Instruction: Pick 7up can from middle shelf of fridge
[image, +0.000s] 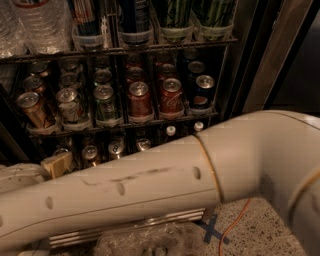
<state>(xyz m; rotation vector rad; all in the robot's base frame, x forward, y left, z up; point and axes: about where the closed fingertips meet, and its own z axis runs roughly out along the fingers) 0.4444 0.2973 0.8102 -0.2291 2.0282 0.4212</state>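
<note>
1. Pale silver-white, green-marked 7up can: front row, 2nd from left, on the dark wire middle shelf;
2. Tan gripper low left, below that shelf's level; open or closed, cannot tell;
3. Best raise it, centre on the can, avoid the neighbouring gold-brown can.

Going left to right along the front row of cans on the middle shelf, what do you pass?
Front row: gold-brown can, 7up can, green can, red can, second red can, dark blue can. The gripper sits lower left, below the middle shelf.
</note>
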